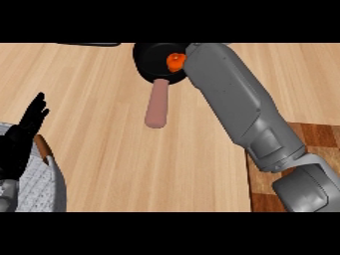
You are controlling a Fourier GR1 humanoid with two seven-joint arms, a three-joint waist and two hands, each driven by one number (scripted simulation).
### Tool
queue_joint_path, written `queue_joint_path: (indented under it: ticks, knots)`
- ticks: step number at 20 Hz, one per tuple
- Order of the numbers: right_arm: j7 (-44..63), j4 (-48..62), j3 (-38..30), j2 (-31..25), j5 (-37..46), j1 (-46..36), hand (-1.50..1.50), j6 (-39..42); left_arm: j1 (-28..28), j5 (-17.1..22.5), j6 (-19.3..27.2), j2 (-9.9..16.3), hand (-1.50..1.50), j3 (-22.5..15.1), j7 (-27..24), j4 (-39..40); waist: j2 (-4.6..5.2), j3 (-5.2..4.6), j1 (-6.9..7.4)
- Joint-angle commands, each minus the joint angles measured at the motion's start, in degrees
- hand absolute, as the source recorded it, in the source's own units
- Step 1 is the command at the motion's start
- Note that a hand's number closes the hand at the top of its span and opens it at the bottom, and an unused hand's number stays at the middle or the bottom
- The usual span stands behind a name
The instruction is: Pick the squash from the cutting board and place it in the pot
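Squash (pixel 175 61) sits in the black pot (pixel 149 56) at the tabletop's far edge, with the right arm stretched over it, its hand hidden, grip untellable. Placing looks done; next, withdraw. Left hand (pixel 14 144) rests with fingers straight

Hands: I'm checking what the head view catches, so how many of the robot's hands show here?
1. The left hand rests open at the left edge, fingers up. The right forearm stretches to the pot; its hand is hidden.
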Motion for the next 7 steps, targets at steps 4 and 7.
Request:
queue_joint_path:
  ticks: [4, 7]
  knots:
    - [-6.3, -6.8, 4.0, 0.3, -11.7, 4.1, -1.5, -0.4, 1.4, -1.0, 0.6, -2.1, 0.0, 0.1, -1.2, 4.2, -0.87, -0.85, -1.93]
    - [-6.1, -13.1, 9.9, 0.3, -15.7, 11.0, -1.5, -1.3, 0.2, -1.5, 2.3, -3.5, 0.0, -0.3, 2.2, 3.6, -1.34, -0.83, -3.22]
